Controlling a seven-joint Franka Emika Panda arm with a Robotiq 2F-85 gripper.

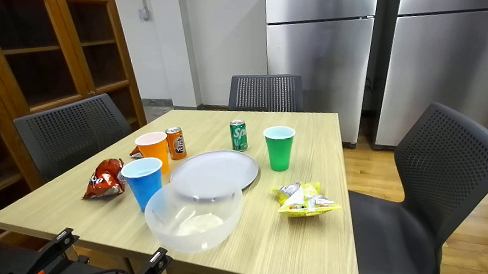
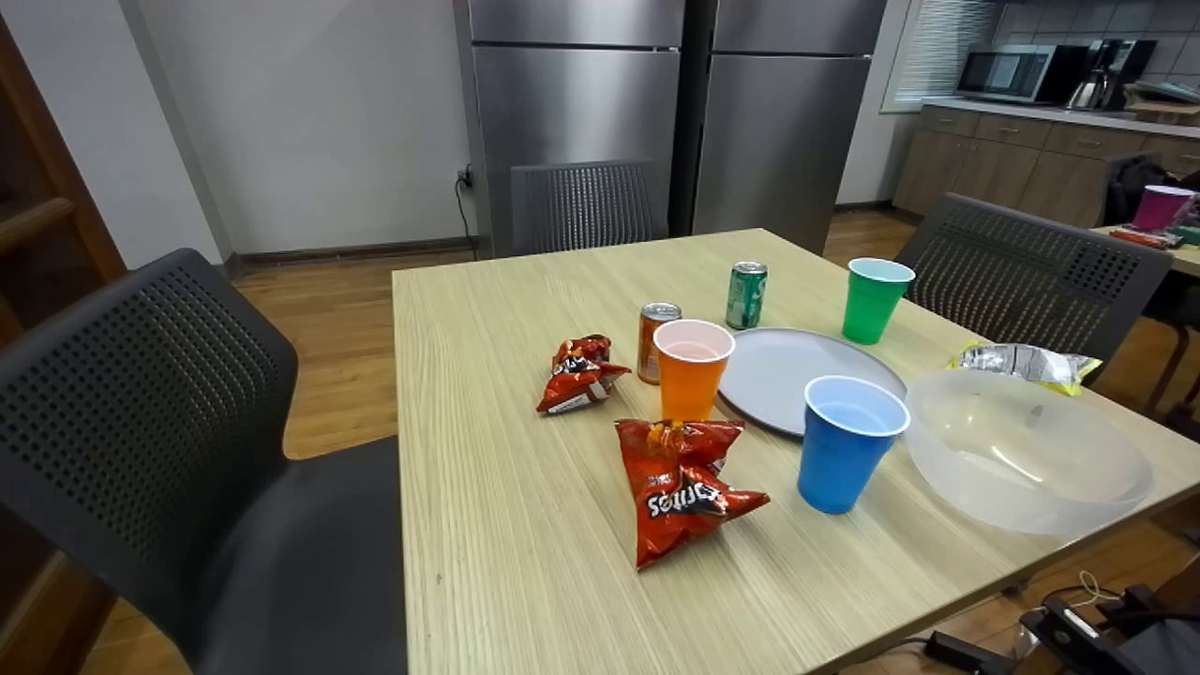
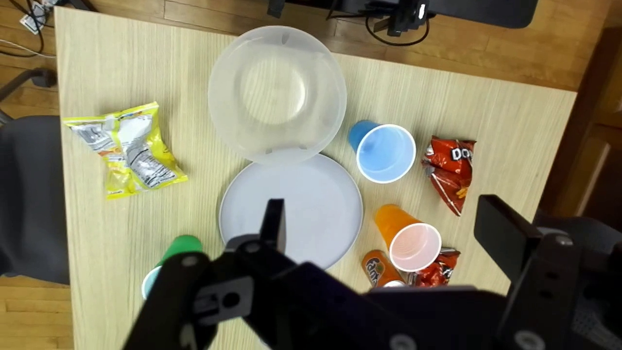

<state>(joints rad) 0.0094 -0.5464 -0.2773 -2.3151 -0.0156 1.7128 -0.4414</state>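
A: Is the claw (image 3: 382, 218) holding anything?

B: No, it's hanging wide, with nothing sitting between its fingers.

A: So what is careful handling looking like, going left to right across the wrist view?

B: The yellow bag (image 3: 133, 150) is lying loose, so I'd be expecting it to crumple under a hard squeeze. The green cup (image 3: 176, 248) is hiding partly behind the claw, so I'd be giving that side room. The clear bowl (image 3: 277, 97) is standing with its rim overlapping the plate (image 3: 316, 209) in view; whether they're touching, I'm not managing to tell. The plate itself is lying flat, one finger crossing in front of it, and it's likely offering only its thin rim to a grip.

A: And beyond the plate?

B: The orange can (image 3: 375, 267) is standing just beside the orange cup (image 3: 406, 236), both showing in the gap between the fingers, with the blue cup (image 3: 384, 153) standing higher up the view. I'd be lining up squarely and moving slowly there, since I'm judging those cups light enough to tip at a nudge. A red bag (image 3: 449, 170) is lying right of the blue cup, and another red bag (image 3: 437, 270) is poking out past the orange cup.

A: How is the arm posing?

B: The claw is pointing down over the bench (image 3: 515, 136), seemingly well above it. The exterior views aren't clearly showing the arm, so I'm not guessing at its bend.
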